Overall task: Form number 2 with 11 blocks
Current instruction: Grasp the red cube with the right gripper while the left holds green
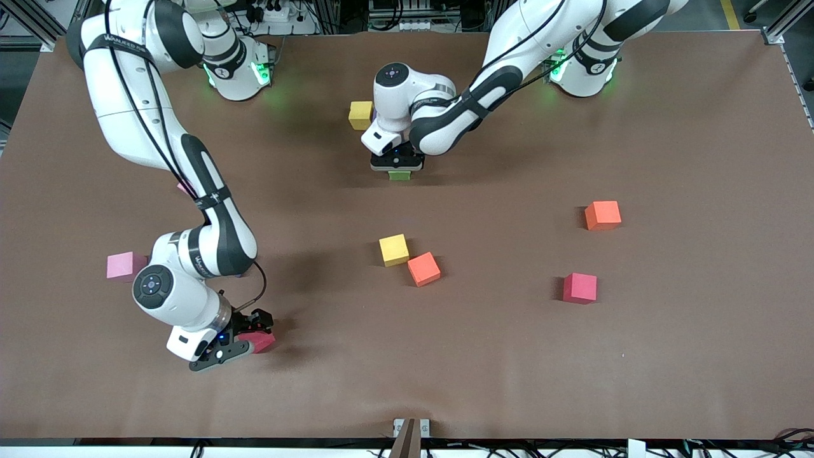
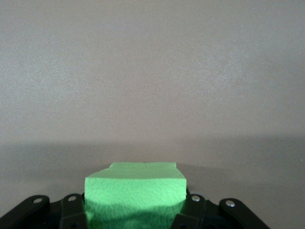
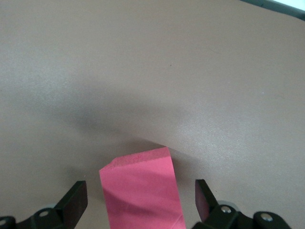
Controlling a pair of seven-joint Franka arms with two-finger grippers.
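Right now the left hand (image 1: 398, 166) is pinching a green block (image 2: 135, 191) between its fingers. It is down low on the table (image 1: 668, 356), near the robots' bases and close to a yellow block (image 1: 360, 114) that sits there. I think the number 2 is meant to start at this spot, so the green block is being brought in beside the yellow one. No number 2 shows yet.

The right hand (image 1: 245, 340) is low over a dark pink block (image 3: 142, 191), close to the front camera at the right arm's end of the table. Its fingers (image 3: 75, 199) are spread wide, with one on each side of the block and a gap on both sides. So it is not holding the block. It looks ready to squeeze it.

Other blocks lie about, waiting. A light pink block (image 1: 126, 265) sits just beside the right arm. Another yellow block (image 1: 394, 249) and an orange block (image 1: 424, 268) touch at a corner in the middle of the table. A second orange block (image 1: 603, 215) and a red block (image 1: 580, 287) lie well apart toward the left arm's end. Most of the job is not yet done.
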